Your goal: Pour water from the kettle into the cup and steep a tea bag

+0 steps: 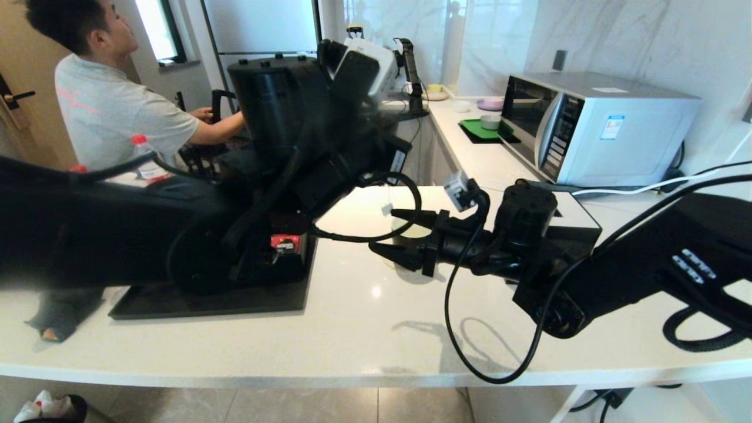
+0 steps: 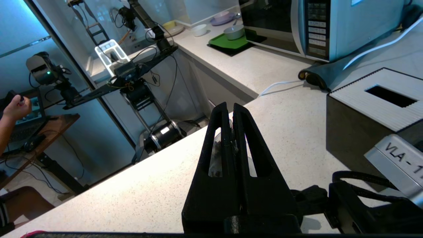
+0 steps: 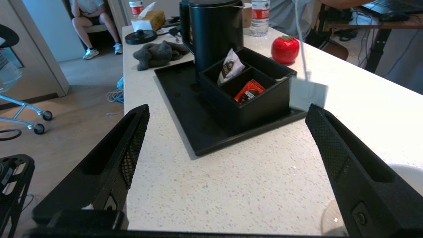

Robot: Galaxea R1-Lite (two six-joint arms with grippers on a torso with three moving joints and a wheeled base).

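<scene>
Here the left gripper (image 2: 229, 112) jaws clench the tea bag (image 2: 216, 155) (right gripper (image 3: 228, 114) jaws released).

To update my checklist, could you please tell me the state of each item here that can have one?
left gripper: shut on the tea bag, above the counter.
right gripper: open, holding nothing, low by the cup.
kettle: upright on the tray, lid on.
cup: upright; contents not visible.
microwave: door shut.
</scene>
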